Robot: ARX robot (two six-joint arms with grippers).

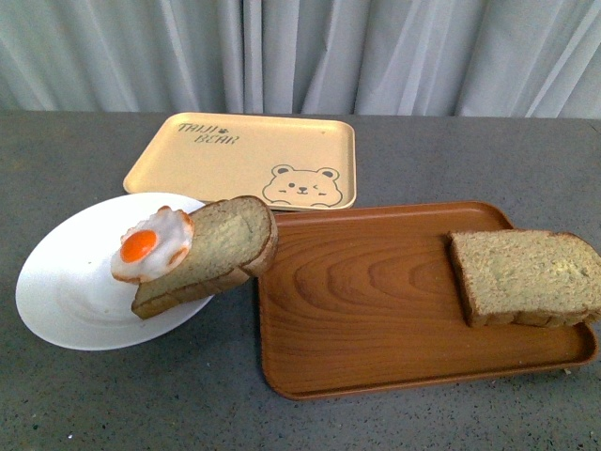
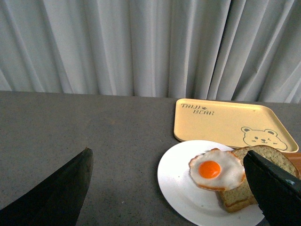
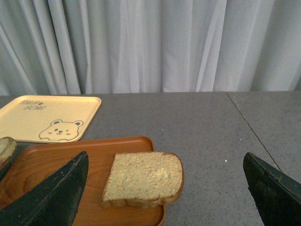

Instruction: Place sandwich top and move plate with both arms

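Observation:
The sandwich top (image 1: 526, 277) is a brown bread slice lying flat at the right end of the brown wood-grain tray (image 1: 366, 310). It also shows in the right wrist view (image 3: 143, 178), ahead of my open right gripper (image 3: 164, 197). The white plate (image 1: 66, 291) sits at the left and bears a like slice (image 1: 221, 246) with a fried egg (image 1: 150, 246) on it. That slice juts over the plate's rim toward the brown tray. My open left gripper (image 2: 169, 197) is near the plate (image 2: 181, 190) in the left wrist view. Neither arm shows in the front view.
A pale yellow bear-printed tray (image 1: 244, 158) lies behind the plate and the brown tray. Everything rests on a grey tabletop (image 1: 141, 404). A white curtain (image 1: 300, 52) hangs along the table's far edge.

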